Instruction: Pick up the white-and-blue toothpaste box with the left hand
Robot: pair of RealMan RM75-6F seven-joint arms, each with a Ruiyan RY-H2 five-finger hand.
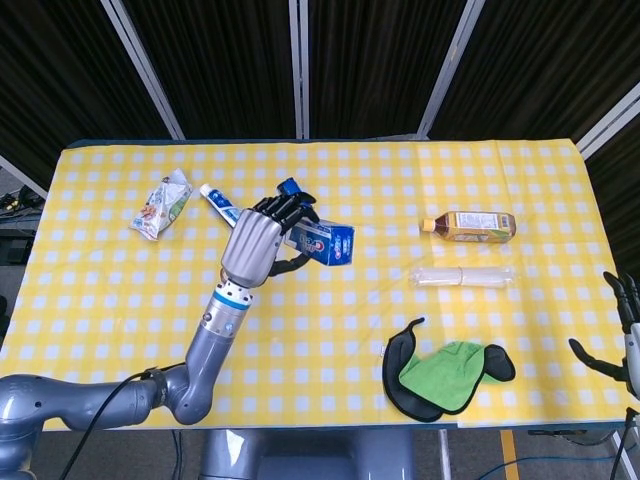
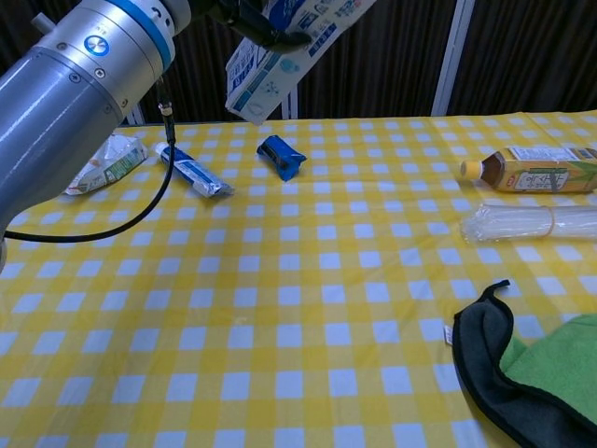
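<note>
My left hand [image 1: 258, 246] holds the white-and-blue toothpaste box [image 1: 322, 242] well above the table, fingers wrapped over its left end. In the chest view the box [image 2: 280, 58] hangs tilted at the top of the frame, and the hand [image 2: 244, 21] shows only partly there. A toothpaste tube [image 1: 219, 204] lies on the cloth to the left, and the chest view shows the tube [image 2: 194, 171] too. My right hand [image 1: 622, 330] stays at the table's right edge, fingers apart, holding nothing.
A small blue object [image 2: 281, 155] lies behind the box's spot. A snack packet [image 1: 161, 204] is at far left. A tea bottle [image 1: 470, 224] and a clear wrapped bundle [image 1: 464, 275] sit at right. A black and green cloth [image 1: 445, 373] lies near the front edge.
</note>
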